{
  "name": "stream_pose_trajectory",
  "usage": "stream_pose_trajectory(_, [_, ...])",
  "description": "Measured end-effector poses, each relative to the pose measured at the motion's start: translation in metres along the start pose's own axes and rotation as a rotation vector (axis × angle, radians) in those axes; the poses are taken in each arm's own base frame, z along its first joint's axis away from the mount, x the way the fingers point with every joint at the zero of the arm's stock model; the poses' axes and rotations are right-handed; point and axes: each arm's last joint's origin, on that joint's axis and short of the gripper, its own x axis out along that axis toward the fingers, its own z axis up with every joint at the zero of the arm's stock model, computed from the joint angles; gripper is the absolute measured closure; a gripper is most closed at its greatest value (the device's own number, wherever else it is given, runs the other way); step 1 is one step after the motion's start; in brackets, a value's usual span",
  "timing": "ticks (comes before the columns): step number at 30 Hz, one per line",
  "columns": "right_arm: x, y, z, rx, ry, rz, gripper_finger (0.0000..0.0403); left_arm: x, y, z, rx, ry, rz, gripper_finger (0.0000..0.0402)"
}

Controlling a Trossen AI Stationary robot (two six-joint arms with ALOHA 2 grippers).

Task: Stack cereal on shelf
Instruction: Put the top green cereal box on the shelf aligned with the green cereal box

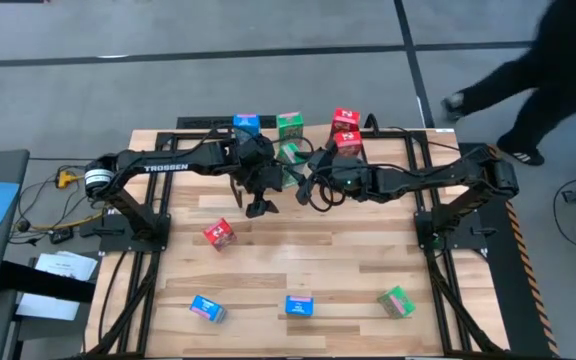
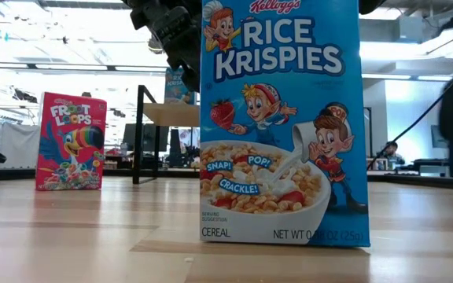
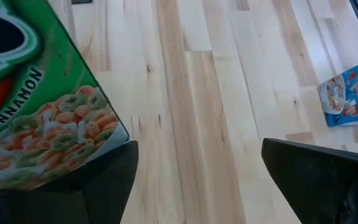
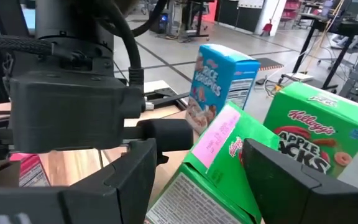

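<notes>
A small green printed cardboard cereal box [image 1: 290, 153] is seen tilted at the far edge of the counter [image 1: 298, 262], just in front of the small light-wood shelf on thin black legs [image 2: 171, 114], on which a blue box [image 1: 246, 124], an upright green box [image 1: 290, 124] and a red box [image 1: 346, 119] already stand, with another red box [image 1: 349, 143] just before them. The tilted green box lies between the two grippers, its long axis slanted up toward the shelf. In the right wrist view it is framed between the fingers of the right gripper [image 4: 197, 174], which appear clamped on it — the fingers are partly apart, about the box's width. The left gripper [image 3: 197, 168] is close beside the same box; its fingers are spread wide, with one corner of the green box resting against one finger and nothing gripped. The right arm is judged the nearer for the lift onto the shelf. Four boxes remain well apart — a red one [image 1: 219, 233] left of centre, two blue [image 1: 207, 308] [image 1: 299, 305] and a green [image 1: 396, 300] along the near edge.
</notes>
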Motion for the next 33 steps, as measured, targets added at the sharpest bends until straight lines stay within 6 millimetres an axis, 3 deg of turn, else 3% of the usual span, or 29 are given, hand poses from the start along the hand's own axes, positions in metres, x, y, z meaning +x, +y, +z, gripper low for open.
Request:
stream_pose_trajectory(10, [-0.004,0.009,0.001,-0.005,-0.014,0.054,0.0143,0.0,0.001,0.001,-0.048,-0.014,0.009,0.007])
stream_pose_trajectory(21, [-0.004,0.008,0.005,0.02,-0.051,0.025,0.0143,-0.001,0.006,0.009,-0.02,-0.106,0.039,0.007])
stream_pose_trajectory(33, [-0.01,0.009,0.007,0.009,-0.042,0.008,0.0143,-0.004,0.007,0.007,-0.038,-0.079,0.064,0.007])
